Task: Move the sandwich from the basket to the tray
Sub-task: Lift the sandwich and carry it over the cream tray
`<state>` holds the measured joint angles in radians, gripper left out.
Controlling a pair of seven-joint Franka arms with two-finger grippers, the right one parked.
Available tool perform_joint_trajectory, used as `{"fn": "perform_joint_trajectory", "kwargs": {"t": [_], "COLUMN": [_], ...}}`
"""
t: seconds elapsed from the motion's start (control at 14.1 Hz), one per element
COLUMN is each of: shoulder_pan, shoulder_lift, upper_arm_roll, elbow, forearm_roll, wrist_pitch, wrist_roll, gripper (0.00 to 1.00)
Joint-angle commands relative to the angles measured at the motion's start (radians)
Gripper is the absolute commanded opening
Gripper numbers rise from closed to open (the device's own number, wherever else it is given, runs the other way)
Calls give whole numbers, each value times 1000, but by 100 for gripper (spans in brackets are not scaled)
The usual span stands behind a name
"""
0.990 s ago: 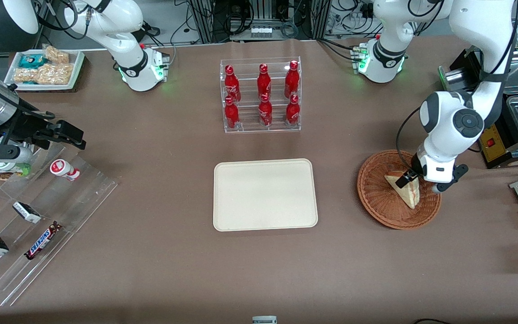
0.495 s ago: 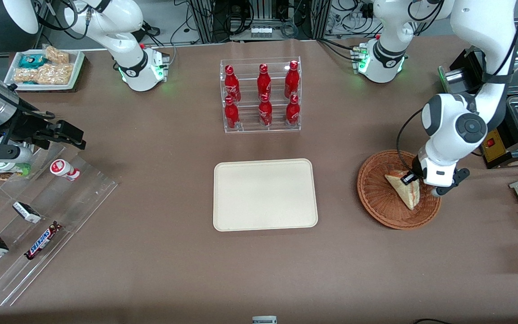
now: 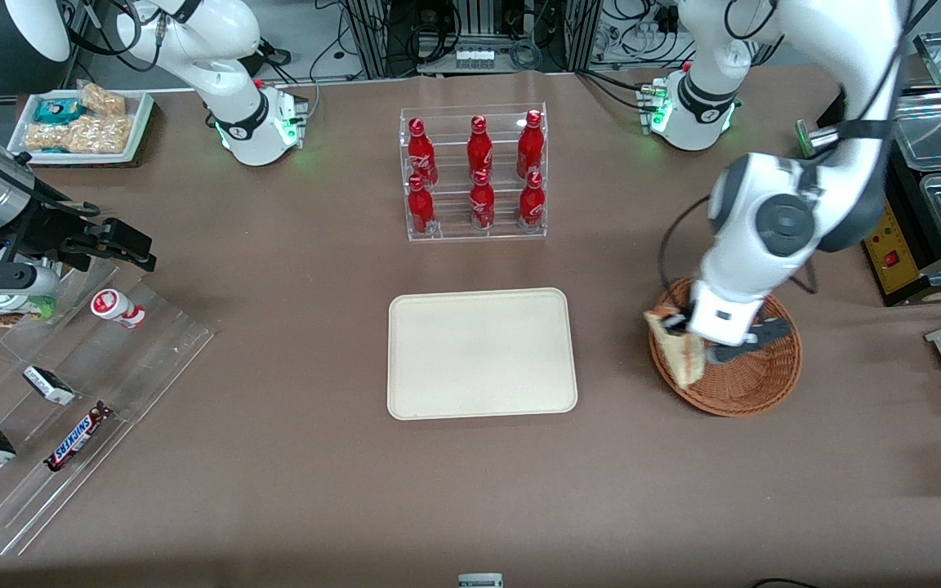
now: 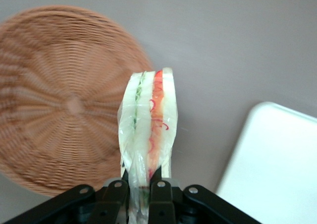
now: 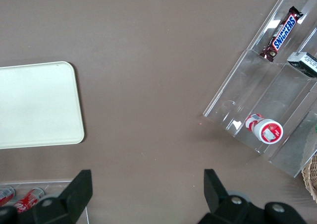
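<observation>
My left gripper point(image 3: 687, 331) is shut on the sandwich point(image 3: 677, 349), a plastic-wrapped wedge of white bread with red and green filling on its cut edge point(image 4: 149, 120). It holds the sandwich in the air above the basket's rim on the side toward the tray. The round reddish-brown wicker basket point(image 3: 752, 384) has nothing in it point(image 4: 59, 100). The cream-beige tray point(image 3: 480, 353) lies flat at mid-table with nothing on it, and a corner of it shows in the left wrist view point(image 4: 277, 164). The fingers point(image 4: 161, 192) pinch the wrapped wedge.
A clear rack of red cola bottles point(image 3: 474, 173) stands farther from the front camera than the tray. A clear stepped rack with snacks point(image 3: 70, 400) lies toward the parked arm's end. A black box with a yellow panel point(image 3: 895, 253) and metal containers stand beside the basket.
The gripper has lifted the sandwich out of the basket's middle and carried it toward the tray, now over the basket's rim. The wrist has swung over the basket.
</observation>
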<state>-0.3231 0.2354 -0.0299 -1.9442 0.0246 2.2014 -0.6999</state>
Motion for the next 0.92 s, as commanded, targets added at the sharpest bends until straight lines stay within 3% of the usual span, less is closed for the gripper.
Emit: {"fn": "perform_joint_trajectory", "kwargs": {"t": [0.0, 0.28, 0.64, 0.85], "shoulder_pan": [-123, -263, -411, -448], "shoulder_lift": [154, 306, 390, 433], "upper_arm_roll": [13, 13, 24, 21], "elbow": [192, 359, 370, 378], "forearm_roll": [-9, 3, 14, 116], "wrist_pitch": [-15, 21, 156, 195], "wrist_roll": [-12, -104, -160, -234], "gripper": [6, 6, 6, 6]}}
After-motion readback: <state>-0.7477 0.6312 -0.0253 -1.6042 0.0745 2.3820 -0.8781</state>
